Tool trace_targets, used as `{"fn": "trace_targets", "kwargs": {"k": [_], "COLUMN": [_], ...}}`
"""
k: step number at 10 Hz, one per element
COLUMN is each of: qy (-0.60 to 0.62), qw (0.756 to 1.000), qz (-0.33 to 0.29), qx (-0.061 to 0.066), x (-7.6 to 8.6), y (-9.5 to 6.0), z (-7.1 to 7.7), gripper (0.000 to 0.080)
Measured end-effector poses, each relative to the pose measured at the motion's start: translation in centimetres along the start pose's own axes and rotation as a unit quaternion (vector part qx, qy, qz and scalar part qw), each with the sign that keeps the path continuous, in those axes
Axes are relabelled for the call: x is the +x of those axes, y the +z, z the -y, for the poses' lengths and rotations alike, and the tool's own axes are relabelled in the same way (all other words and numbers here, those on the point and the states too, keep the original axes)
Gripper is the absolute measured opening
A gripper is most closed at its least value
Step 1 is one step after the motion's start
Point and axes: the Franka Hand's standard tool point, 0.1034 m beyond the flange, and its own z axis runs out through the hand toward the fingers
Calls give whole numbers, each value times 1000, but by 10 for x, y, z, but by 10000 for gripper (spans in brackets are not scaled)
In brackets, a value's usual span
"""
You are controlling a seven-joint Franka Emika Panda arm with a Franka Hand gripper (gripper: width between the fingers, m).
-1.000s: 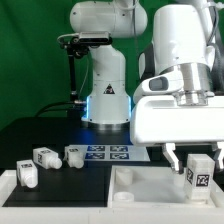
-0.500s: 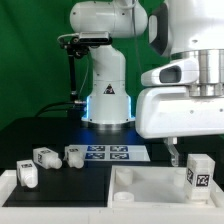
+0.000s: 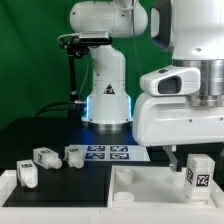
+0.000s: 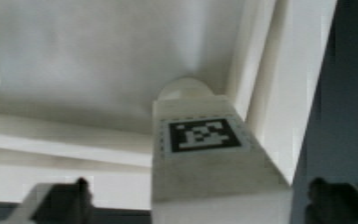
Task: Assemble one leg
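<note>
Pincer (image 4: 181, 197) is spread wide around the upright leg (image 3: 199, 170) – fingers not touching it. Three more legs (image 3: 45, 158) sit apart on the table (image 3: 60, 182).

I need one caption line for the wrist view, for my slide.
Open end effector straddles a tagged white leg standing in the white tray.

No readable text; only square tag markers on the leg (image 4: 202, 135).
</note>
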Motion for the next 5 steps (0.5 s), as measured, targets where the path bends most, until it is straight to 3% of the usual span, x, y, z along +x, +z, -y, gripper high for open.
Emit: {"fn": "trace_targets", "kwargs": {"k": [1,2,3,5], "qy": [2,31,77,127], "qw": [1000,1000,997,992], "qz": [0,0,0,0], "qx": [0,1,1,1], "x": [0,0,0,0], "y": [0,0,0,0], "z": [0,0,1,1], "gripper": [427,427,285,285]}}
